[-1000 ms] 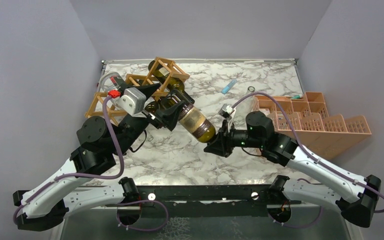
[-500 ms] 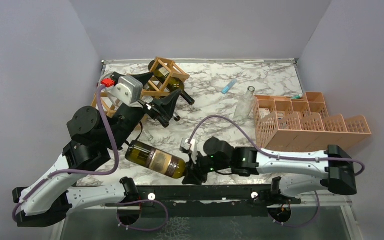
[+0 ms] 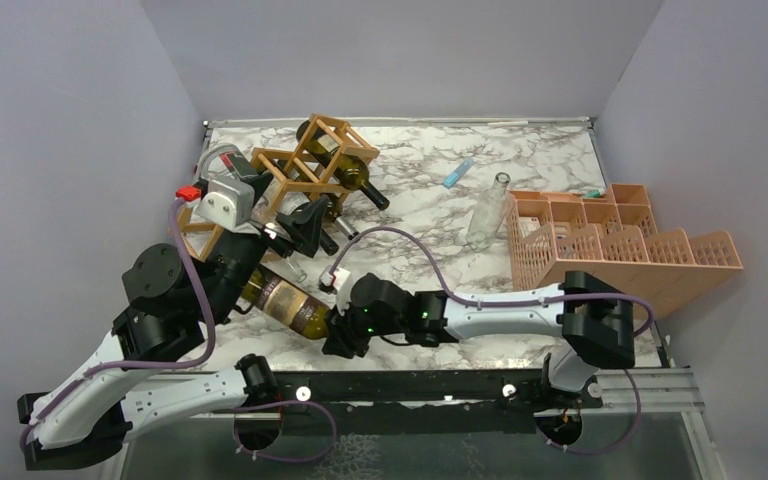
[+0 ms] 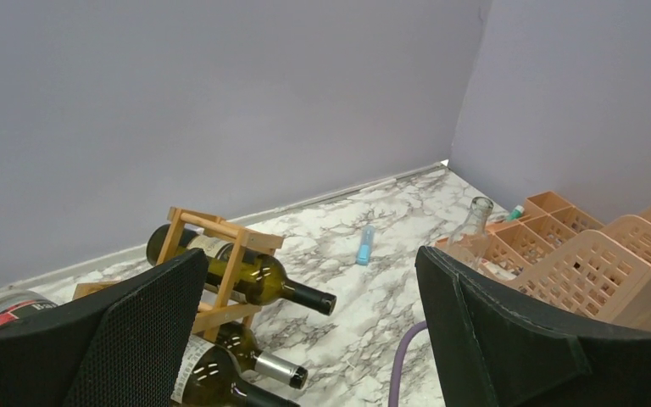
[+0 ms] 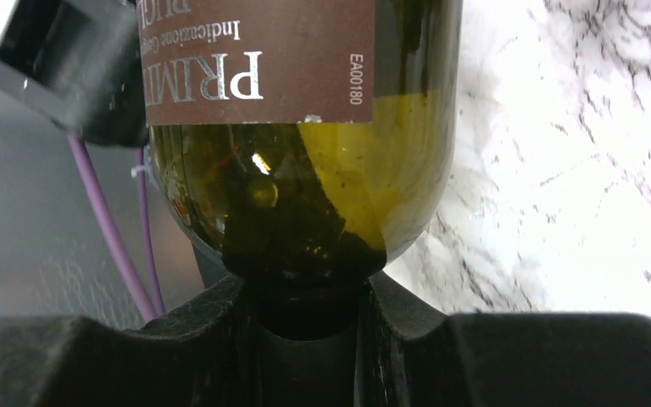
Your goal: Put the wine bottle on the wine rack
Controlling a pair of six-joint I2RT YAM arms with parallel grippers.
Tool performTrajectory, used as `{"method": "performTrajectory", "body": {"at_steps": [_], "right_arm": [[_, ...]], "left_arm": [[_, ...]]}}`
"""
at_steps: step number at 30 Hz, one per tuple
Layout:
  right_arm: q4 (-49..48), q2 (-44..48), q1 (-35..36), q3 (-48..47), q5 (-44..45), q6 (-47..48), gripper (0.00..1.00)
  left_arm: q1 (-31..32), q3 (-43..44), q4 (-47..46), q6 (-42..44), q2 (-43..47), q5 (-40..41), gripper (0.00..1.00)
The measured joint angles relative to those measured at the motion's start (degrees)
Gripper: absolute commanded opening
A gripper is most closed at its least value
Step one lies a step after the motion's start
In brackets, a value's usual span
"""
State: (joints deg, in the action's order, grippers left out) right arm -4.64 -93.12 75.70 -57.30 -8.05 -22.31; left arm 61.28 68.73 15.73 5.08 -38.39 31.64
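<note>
A dark green wine bottle (image 3: 290,308) with a brown label lies tilted low over the near left of the table. Its base is hidden under my left arm. My right gripper (image 3: 343,335) is shut on the bottle's neck; in the right wrist view the wine bottle (image 5: 305,170) fills the frame above the right gripper (image 5: 309,297). The light-brown wine rack (image 3: 290,172) stands at the far left with green bottles in it. My left gripper (image 3: 305,225) hangs open and empty just in front of the wine rack (image 4: 212,233), and the left gripper (image 4: 314,339) faces it.
A salmon-pink gridded crate (image 3: 620,245) stands at the right, with a clear glass bottle (image 3: 487,210) standing by its left side. A small blue item (image 3: 458,173) lies at the back. The right arm's purple cable loops over the table's middle.
My right gripper has carried the bottle from the table's middle down and left to the near edge beside the left arm. The open left gripper has drawn back left toward the rack.
</note>
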Motion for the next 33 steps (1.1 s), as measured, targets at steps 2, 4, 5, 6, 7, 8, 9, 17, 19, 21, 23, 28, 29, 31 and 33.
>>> {"method": "performTrajectory", "body": {"at_steps": [2, 4, 5, 6, 7, 8, 9, 17, 19, 21, 23, 28, 29, 31, 33], "right_arm": [[-0.39, -1.99, 0.0, -1.88, 0.66, -0.87, 0.01], [-0.42, -3.89, 0.02, -3.87, 1.53, -1.7, 0.01], [-0.42, -4.85, 0.04, -4.85, 2.05, -2.12, 0.01], [-0.42, -5.7, 0.04, -5.7, 2.54, -2.56, 0.01], [-0.42, -5.99, 0.04, -6.58, 3.02, -3.15, 0.01], [-0.39, -7.37, 0.04, -7.3, 3.43, -3.56, 0.01], [-0.37, -8.13, 0.04, -8.02, 3.82, -4.04, 0.01], [1.29, -13.66, 0.07, -13.97, 6.4, -7.32, 0.01], [1.55, -14.43, 0.07, -14.95, 6.99, -8.17, 0.01], [2.05, -15.3, 0.07, -16.31, 7.5, -8.96, 0.01], [3.19, -16.44, 0.07, -18.32, 8.04, -9.79, 0.01], [6.23, -18.73, 0.09, -22.32, 9.33, -11.93, 0.02], [6.95, -19.23, 0.09, -23.17, 9.75, -12.35, 0.05], [8.2, -20.33, 0.11, -25.09, 10.38, -13.14, 0.09], [9.29, -21.33, 0.09, -26.8, 10.95, -13.73, 0.12]], "left_arm": [[0.0, -0.37, 0.46, -0.17, 0.72, 0.5, 0.99], [0.0, -0.44, 0.83, -0.33, 1.22, 1.05, 0.99], [0.0, -0.48, 1.01, -0.37, 1.49, 1.29, 0.99], [0.0, -0.61, 1.18, -0.39, 1.77, 1.46, 0.99], [0.0, -0.81, 1.33, -0.39, 2.14, 1.6, 0.99], [0.0, -1.05, 1.57, -0.39, 2.56, 1.79, 0.99], [0.0, -1.27, 1.79, -0.39, 2.97, 1.92, 0.99], [0.0, -2.49, 3.32, -0.61, 6.03, 2.29, 0.99], [0.0, -2.54, 3.82, -0.81, 6.4, 2.29, 0.99], [0.0, -2.54, 4.02, -0.92, 6.64, 2.29, 0.99], [0.0, -2.56, 4.31, -1.01, 6.99, 2.29, 0.99], [0.0, -2.56, 5.03, -1.05, 8.2, 2.27, 0.99], [0.0, -2.56, 5.16, -1.05, 8.35, 2.29, 0.99], [0.0, -2.54, 5.4, -1.05, 8.5, 2.29, 0.99], [0.0, -2.54, 5.57, -1.05, 8.52, 2.29, 0.99]]}}
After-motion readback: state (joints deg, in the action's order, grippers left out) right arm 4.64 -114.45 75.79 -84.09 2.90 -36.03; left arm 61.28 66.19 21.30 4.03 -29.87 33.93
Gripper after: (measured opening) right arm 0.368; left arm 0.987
